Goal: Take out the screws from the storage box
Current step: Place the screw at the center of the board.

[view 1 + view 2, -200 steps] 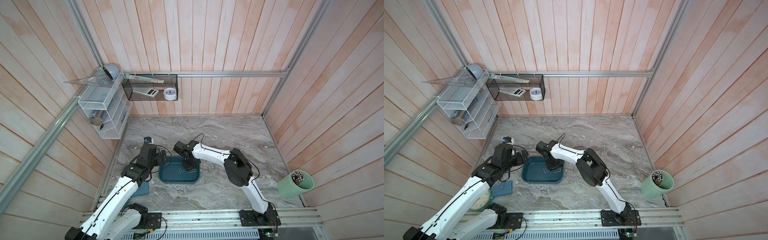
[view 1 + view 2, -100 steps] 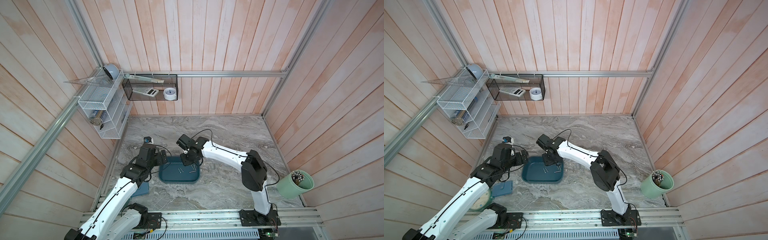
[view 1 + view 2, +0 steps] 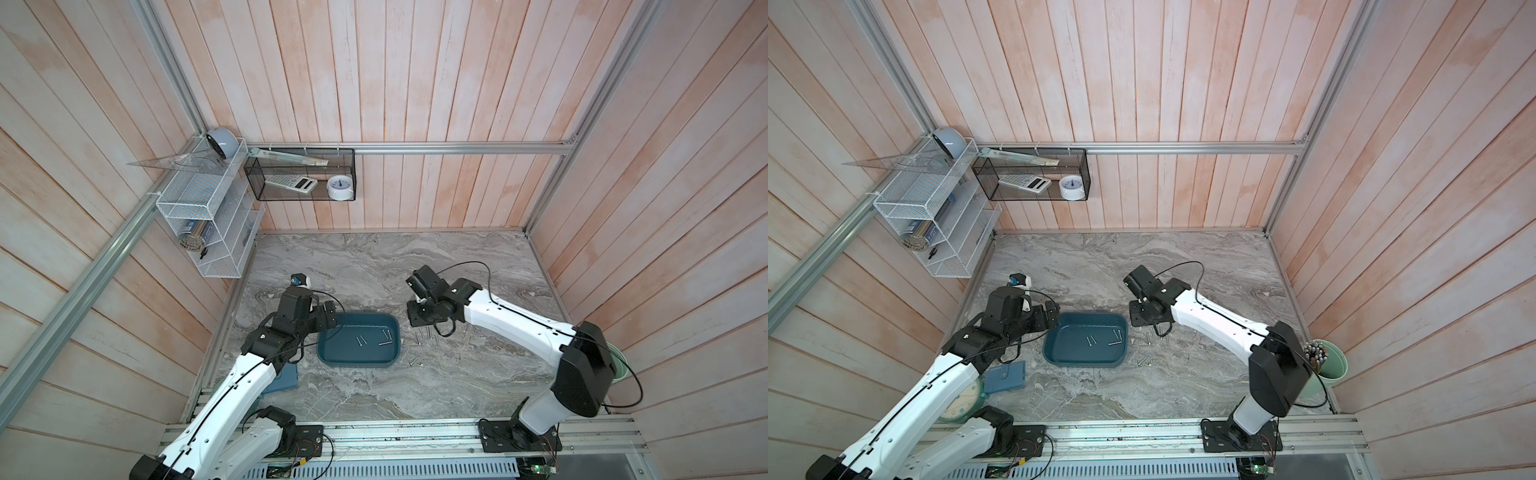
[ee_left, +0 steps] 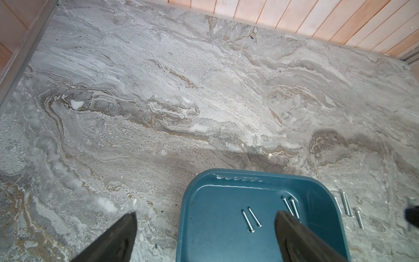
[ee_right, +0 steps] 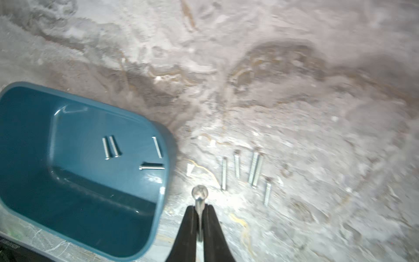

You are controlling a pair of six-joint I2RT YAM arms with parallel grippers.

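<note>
Silver metal is being pinched tight in the right gripper (image 5: pixel 199 207): one screw (image 5: pixel 199 195) is being held over the table (image 5: pixel 294 68), just right of the storage box (image 5: pixel 79 192). Set-down screws (image 5: pixel 254 167) are being shown to its upper right (long way up-down, like it). More screws (image 5: pixel 114 146) are being kept in the box, near the wide-open, empty left gripper (image 4: pixel 206 213).

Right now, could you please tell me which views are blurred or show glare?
Right wrist view: soft and washed out, the laid-out screws smeared, the held screw crisper. Left wrist view: sharp, glare on the box rim. Both top views: sharp, evenly lit.
</note>
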